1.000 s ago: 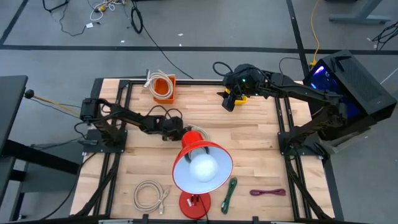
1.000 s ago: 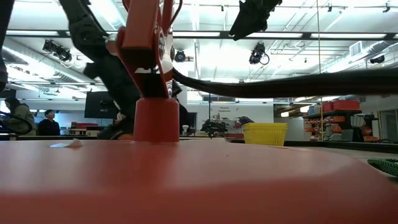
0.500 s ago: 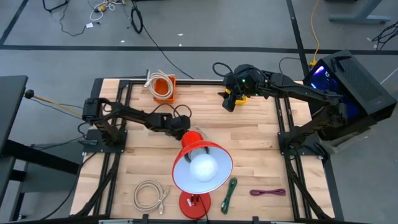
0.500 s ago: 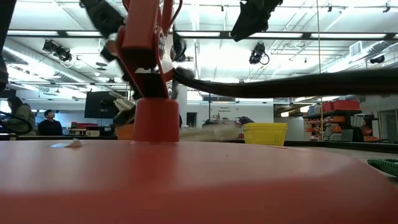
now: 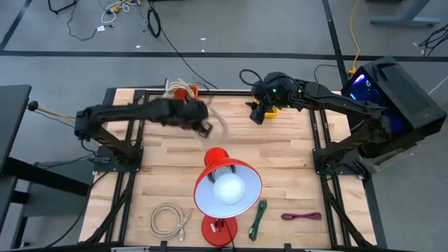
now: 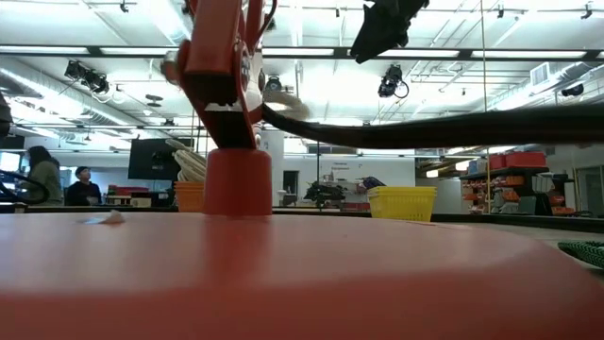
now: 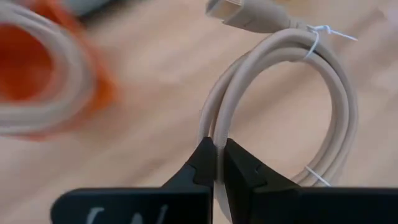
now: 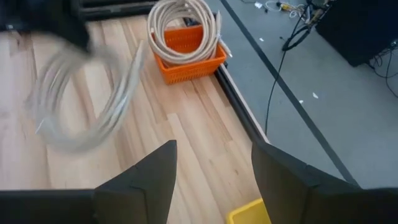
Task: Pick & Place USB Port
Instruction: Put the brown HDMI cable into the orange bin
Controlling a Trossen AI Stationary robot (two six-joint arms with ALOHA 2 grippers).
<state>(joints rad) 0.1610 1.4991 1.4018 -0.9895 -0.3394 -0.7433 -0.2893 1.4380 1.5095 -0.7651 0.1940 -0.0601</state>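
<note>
— Well, what does the left gripper [image 7: 216,163] have?

— A coiled beige cable [image 7: 286,112], pinched between its pressed-together fingers at one spot on the loop. Seen from above, the cable [image 5: 215,120] hangs in the air off that gripper [image 5: 203,127], toward twelve o'clock of the table [image 5: 280,161], just beside the orange basket [image 5: 187,94] that already holds another coil.

— How does it handle?

— Light and floppy, by the look of it. The loop is bound with thin ties, so it probably keeps its ring shape but swings freely; the plug end [image 7: 239,12] sticks out loose. The grip takes two strands together, which seems sound, though smooth sheathing could slip.

— And the other arm?

— The right gripper [image 5: 257,113] hovers near one o'clock, fingers [image 8: 146,177] partly open and empty, above the yellow bin [image 5: 271,109]. The red lamp [image 5: 225,189] stands toward six o'clock.
</note>
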